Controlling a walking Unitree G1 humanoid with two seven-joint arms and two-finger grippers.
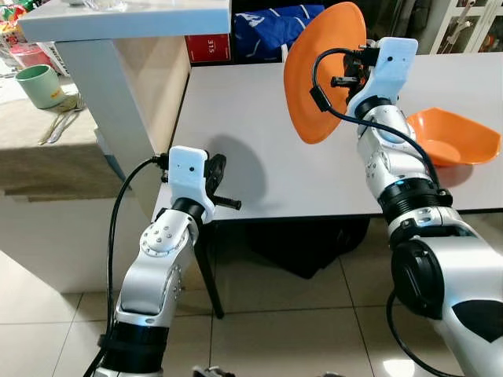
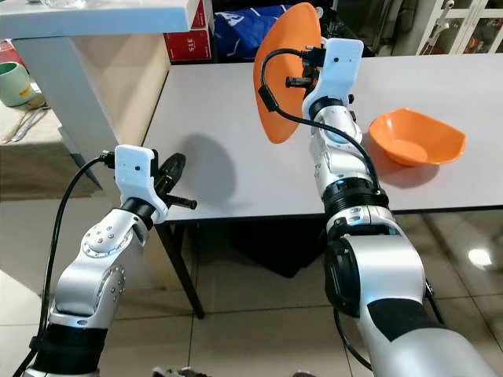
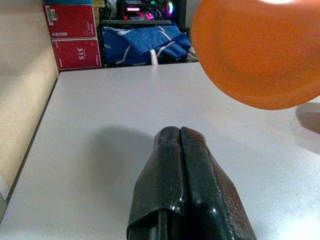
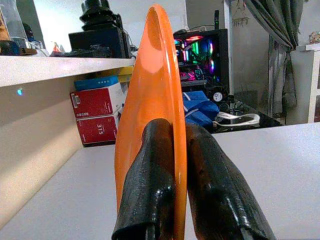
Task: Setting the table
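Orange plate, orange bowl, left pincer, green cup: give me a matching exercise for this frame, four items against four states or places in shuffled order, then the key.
Items:
1. orange plate
2. orange bowl
3. left pincer
4. green cup

States or places:
A. resting on the white table, to the robot's right
B. on the lower counter to the robot's left, beside cutlery
C. held on edge above the table, clamped in the right pincer
D. shut and empty, at the table's near edge

Pairs: 1-C, 2-A, 3-D, 4-B
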